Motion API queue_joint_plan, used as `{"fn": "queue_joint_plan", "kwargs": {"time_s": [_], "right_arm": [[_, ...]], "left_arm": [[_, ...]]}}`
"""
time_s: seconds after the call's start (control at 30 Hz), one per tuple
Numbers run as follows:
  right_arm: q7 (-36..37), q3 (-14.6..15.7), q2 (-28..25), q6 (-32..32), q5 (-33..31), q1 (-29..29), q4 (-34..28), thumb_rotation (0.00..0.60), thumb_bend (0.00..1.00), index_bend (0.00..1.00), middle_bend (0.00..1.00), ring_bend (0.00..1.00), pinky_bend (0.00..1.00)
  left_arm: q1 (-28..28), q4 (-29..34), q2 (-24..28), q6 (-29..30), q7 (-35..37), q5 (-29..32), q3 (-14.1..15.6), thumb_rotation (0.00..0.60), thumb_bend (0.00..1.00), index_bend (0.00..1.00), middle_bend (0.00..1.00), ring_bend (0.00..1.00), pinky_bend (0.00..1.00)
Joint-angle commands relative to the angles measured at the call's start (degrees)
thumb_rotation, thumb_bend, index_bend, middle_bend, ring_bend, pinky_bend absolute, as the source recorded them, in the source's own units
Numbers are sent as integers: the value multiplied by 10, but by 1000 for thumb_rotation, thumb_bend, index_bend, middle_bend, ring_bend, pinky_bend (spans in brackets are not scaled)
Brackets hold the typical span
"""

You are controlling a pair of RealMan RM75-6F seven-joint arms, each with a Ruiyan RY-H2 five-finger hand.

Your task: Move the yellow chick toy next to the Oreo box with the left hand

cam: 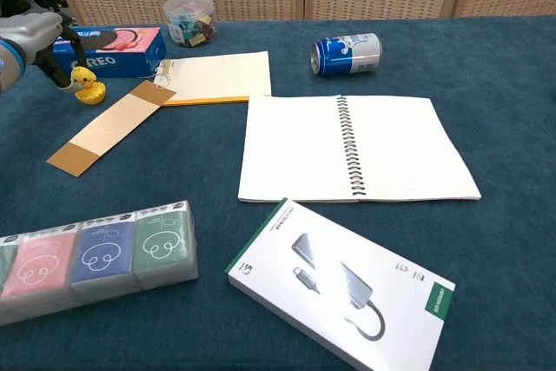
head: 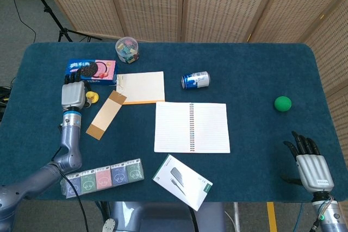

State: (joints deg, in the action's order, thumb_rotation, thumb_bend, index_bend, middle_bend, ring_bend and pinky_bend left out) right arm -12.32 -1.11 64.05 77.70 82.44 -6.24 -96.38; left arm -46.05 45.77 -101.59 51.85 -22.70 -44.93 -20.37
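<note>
"OREO" reads in white letters on the blue and pink cookie box (cam: 106, 48).

table (head: 255, 74): matt blue cloth | can (cam: 347, 53): glossy metal | yellow chick toy (cam: 84, 81): perhaps plastic

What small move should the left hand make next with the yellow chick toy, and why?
Probably lower it onto its yellow base before letting go. In the chest view the yellow chick toy seems to be still held just over its yellow base on the table, just in front of the Oreo box, with the left hand at its side, so the placing does not look done yet.
</note>
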Motion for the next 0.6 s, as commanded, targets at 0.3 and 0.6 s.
{"fn": "queue_joint_plan", "kwargs": {"time_s": [0.3, 0.6], "right_arm": [[6, -1, -2, 5, 2, 2, 0, 600, 0, 166, 0, 0, 42], [8, -1, -1, 7, 4, 2, 2, 600, 0, 165, 0, 0, 41]], "left_arm": [[-1, -18, -14, -10, 2, -2, -5, 600, 200, 521, 0, 0, 0], [3, -11, -7, -1, -1, -7, -11, 600, 103, 335, 0, 0, 0]]}}
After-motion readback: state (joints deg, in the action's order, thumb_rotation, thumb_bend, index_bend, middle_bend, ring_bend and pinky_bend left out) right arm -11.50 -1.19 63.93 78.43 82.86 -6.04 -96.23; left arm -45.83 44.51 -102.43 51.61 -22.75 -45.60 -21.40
